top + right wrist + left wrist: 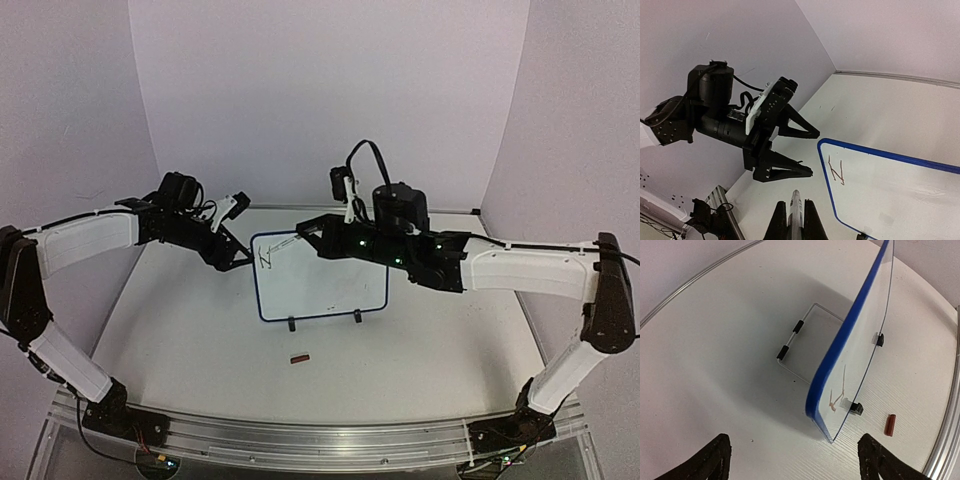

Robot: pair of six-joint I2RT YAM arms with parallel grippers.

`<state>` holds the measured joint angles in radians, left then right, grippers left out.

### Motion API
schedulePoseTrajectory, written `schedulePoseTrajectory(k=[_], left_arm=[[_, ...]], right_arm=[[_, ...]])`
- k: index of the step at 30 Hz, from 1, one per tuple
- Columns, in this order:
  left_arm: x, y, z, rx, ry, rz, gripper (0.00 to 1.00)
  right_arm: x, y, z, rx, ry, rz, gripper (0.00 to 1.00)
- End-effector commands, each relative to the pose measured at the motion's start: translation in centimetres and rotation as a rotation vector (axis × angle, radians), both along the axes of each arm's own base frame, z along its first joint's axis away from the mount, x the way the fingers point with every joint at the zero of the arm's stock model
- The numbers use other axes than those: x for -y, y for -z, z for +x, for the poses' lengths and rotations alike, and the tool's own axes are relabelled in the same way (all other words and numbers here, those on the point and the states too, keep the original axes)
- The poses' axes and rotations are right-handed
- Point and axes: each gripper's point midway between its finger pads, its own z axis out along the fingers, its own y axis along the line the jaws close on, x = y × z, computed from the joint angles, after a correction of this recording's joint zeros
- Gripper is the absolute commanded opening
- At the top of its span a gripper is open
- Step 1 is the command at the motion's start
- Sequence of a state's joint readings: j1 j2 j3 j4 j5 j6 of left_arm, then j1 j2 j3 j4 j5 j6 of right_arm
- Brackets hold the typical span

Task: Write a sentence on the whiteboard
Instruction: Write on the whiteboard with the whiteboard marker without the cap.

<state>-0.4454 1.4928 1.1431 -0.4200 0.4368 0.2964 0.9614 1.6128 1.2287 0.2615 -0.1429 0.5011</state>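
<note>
Firmly pinched in the right gripper [795,203], the marker [796,216] aims at the upper left corner of the upright whiteboard [330,285], where only the first strokes of the sentence [836,172] stand. The left gripper [792,440] is spread wide and empty, flanking the board's left edge, probably to steady it.

Whiteboard [865,325] edge-on — wire stand [795,347] behind; small red piece [890,424] nearby
</note>
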Motion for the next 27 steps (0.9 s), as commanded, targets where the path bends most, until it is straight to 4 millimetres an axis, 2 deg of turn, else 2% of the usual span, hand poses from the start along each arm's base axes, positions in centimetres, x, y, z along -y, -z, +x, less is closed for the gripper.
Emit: schedulePoseTrajectory(k=[1, 4, 7, 10, 14, 17, 22, 24, 27], left_arm=[[-1.6, -5.7, 0.0, 0.179, -0.093, -0.04, 0.91], [-2.2, -9.6, -1.1, 0.271, -0.12, -0.12, 0.94], [-1.5, -13.7, -3.6, 0.285, -0.055, -0.238, 0.95], [0.4, -15.3, -6.0, 0.196, 0.039, -0.341, 0.95], [3.9, -15.0, -8.9, 0.101, 0.163, -0.385, 0.95], [6.3, -14.4, -10.3, 0.049, 0.232, -0.403, 0.95], [7.7, -14.8, -11.0, -0.009, 0.302, -0.483, 0.93], [8.2, -14.6, -11.5, -0.051, 0.341, -0.496, 0.85], [8.6, -14.1, -11.8, -0.091, 0.368, -0.494, 0.62]], right_arm=[[1.0, -1.2, -1.2, -0.013, -0.106, 0.028, 0.0], [1.9, -1.9, -1.4, -0.03, -0.167, 0.042, 0.0], [2.5, -2.3, -1.9, -0.061, -0.245, 0.058, 0.0], [2.3, -2.7, -2.8, -0.085, -0.316, 0.066, 0.0], [1.6, -3.2, -4.2, -0.116, -0.416, 0.085, 0.0], [1.2, -3.5, -4.8, -0.13, -0.46, 0.103, 0.0], [1.1, -4.0, -5.0, -0.126, -0.477, 0.116, 0.0], [1.1, -4.2, -5.1, -0.125, -0.482, 0.12, 0.0], [1.1, -4.3, -5.3, -0.124, -0.49, 0.124, 0.0]])
